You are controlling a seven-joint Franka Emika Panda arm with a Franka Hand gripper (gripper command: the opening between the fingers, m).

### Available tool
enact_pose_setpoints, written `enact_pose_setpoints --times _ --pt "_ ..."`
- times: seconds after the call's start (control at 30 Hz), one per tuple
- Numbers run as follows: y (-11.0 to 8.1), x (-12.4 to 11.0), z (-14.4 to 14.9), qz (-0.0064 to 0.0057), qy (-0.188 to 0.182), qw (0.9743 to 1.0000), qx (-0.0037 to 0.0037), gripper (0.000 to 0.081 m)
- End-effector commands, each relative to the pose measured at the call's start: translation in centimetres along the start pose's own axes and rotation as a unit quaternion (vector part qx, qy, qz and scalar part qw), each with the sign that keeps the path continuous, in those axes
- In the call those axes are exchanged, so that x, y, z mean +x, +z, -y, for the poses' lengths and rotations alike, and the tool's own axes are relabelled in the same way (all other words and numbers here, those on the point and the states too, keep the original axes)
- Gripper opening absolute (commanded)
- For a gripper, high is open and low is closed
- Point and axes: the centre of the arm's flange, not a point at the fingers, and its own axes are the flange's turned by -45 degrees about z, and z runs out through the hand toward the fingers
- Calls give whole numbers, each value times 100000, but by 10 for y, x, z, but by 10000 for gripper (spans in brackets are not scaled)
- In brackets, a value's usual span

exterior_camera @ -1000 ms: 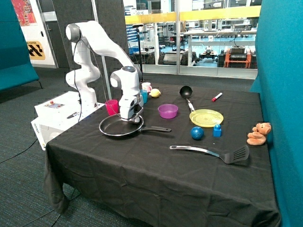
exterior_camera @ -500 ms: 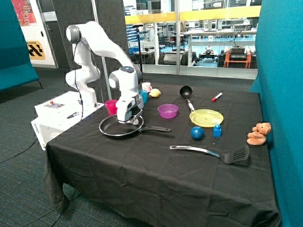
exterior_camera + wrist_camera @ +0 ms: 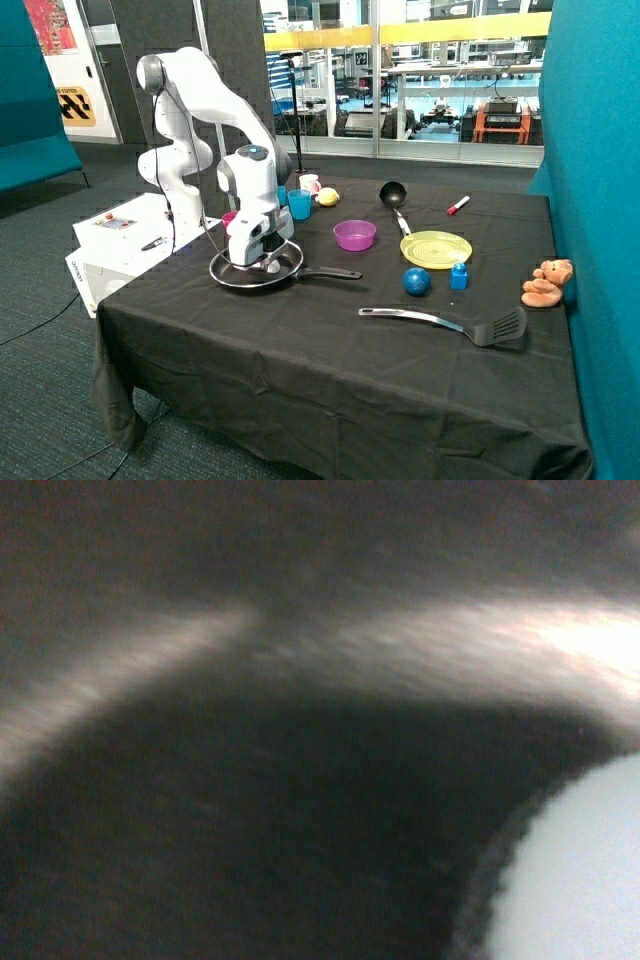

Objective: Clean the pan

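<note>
The hand (image 3: 262,262) was down inside the pan (image 3: 240,276), at its floor; whether it was open or held anything, I could not tell. The pan sat near the tabletop's (image 3: 300,370) edge nearest the robot's base, its handle (image 3: 330,272) pointing toward the ball (image 3: 416,281). It looked rigid, fairly heavy and slick inside, likely to slide under wiping. The long handle seemed the best hold.

The pincer (image 3: 262,266) slid across the inside of the pan (image 3: 250,277), from the side nearest the handle toward the opposite side, uncovering the blue cup (image 3: 299,204) behind the arm.
</note>
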Motion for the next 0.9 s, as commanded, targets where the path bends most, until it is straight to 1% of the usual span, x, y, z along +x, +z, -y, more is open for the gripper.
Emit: enact_pose_setpoints --times 0.0,0.17,0.4,0.67,0.77,0.8,0.87 --pt "-3 -14 -23 -73 1174 99993 114 0" --pt "-5 -37 -31 -73 638 99998 114 0" --pt "-2 -65 -31 -74 -357 99999 113 0" --pt "2 -77 -20 -76 -1664 99986 112 0" --pt "4 -81 -10 -77 -2738 99962 111 0" --pt "6 -82 -4 -78 -3618 99934 111 0" --pt "7 -82 2 -78 -3836 99926 111 0"
